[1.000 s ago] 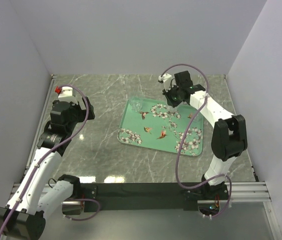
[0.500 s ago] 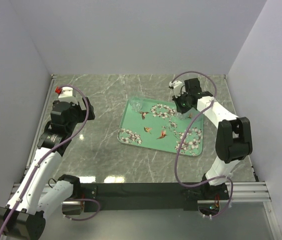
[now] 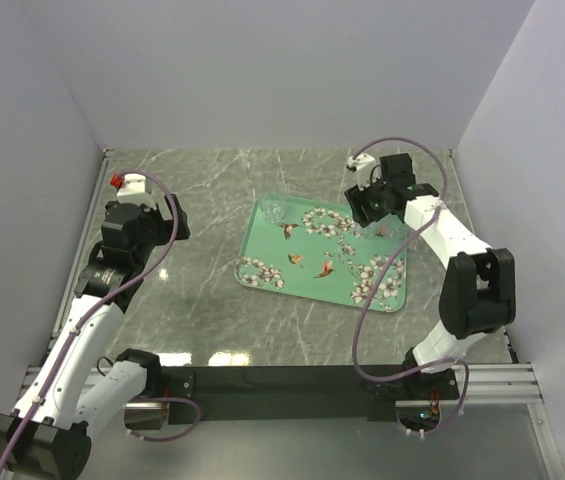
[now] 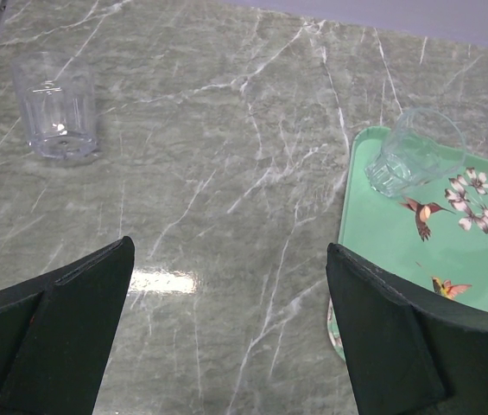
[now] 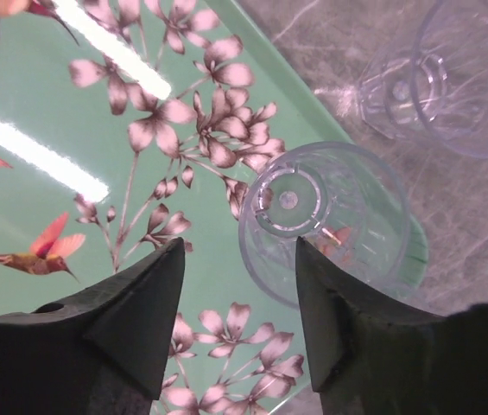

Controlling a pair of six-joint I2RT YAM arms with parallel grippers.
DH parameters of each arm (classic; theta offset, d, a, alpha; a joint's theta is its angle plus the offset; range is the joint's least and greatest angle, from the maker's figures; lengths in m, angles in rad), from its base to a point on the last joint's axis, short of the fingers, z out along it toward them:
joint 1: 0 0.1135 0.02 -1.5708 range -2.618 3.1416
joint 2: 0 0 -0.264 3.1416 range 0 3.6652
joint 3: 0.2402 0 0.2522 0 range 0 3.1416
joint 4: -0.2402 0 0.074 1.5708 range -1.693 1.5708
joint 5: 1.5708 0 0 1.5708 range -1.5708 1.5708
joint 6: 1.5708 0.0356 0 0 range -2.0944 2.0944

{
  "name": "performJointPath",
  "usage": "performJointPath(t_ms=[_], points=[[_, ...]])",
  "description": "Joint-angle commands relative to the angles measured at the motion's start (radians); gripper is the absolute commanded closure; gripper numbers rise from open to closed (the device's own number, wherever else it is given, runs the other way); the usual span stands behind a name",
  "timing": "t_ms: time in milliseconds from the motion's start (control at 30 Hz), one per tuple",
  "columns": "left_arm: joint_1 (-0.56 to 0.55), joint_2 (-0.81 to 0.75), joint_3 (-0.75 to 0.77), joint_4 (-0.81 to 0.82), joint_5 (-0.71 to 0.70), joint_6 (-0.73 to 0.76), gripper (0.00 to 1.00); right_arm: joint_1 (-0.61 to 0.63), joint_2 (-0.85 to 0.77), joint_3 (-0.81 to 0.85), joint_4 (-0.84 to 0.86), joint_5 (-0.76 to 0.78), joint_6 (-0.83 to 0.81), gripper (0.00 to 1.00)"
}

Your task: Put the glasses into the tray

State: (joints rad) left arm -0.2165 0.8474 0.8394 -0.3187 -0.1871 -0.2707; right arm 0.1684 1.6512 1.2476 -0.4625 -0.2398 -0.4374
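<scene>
The mint-green tray (image 3: 307, 275) with blossoms and birds lies mid-table. One clear glass (image 3: 274, 211) rests in its far left corner, and the left wrist view shows this glass (image 4: 412, 156) leaning. A second glass (image 5: 330, 220) stands on the tray (image 5: 45, 112) by its far right rim. My right gripper (image 5: 239, 294) hangs open just above it, holding nothing; from above, the right gripper (image 3: 365, 214) is over that corner. A third glass (image 4: 53, 108) stands upright on the marble, left of the tray (image 4: 373, 242). My left gripper (image 4: 231, 294) is open and empty over bare table.
Another clear glass (image 5: 451, 78) stands on the marble just outside the tray's far right rim. Grey walls close in the table on three sides. The right arm's purple cable (image 3: 362, 300) loops over the tray's right end.
My right gripper has moved right, to the tray's far right corner, and opened above the glass there. The left arm has not moved.
</scene>
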Motion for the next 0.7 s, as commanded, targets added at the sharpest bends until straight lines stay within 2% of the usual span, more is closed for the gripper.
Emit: performJointPath(t_ms=[0, 233, 467, 567, 667], points=[[0.003, -0.018, -0.005, 0.035, -0.021, 0.016, 0.01, -0.017, -0.118, 0.016, 0.016, -0.045, 0.015, 0.37], [0.003, -0.018, -0.017, 0.049, -0.041, 0.011, 0.01, -0.081, -0.275, -0.043, -0.011, -0.212, 0.045, 0.36], [0.012, -0.008, -0.025, 0.056, -0.083, -0.001, 0.01, -0.125, -0.465, -0.233, 0.007, -0.36, 0.072, 0.36], [0.043, 0.004, -0.031, 0.072, -0.075, -0.019, 0.0, -0.161, -0.527, -0.286, 0.031, -0.458, 0.091, 0.32], [0.109, 0.036, -0.034, 0.099, -0.003, -0.056, 0.01, -0.214, -0.554, -0.307, 0.048, -0.513, 0.106, 0.32]])
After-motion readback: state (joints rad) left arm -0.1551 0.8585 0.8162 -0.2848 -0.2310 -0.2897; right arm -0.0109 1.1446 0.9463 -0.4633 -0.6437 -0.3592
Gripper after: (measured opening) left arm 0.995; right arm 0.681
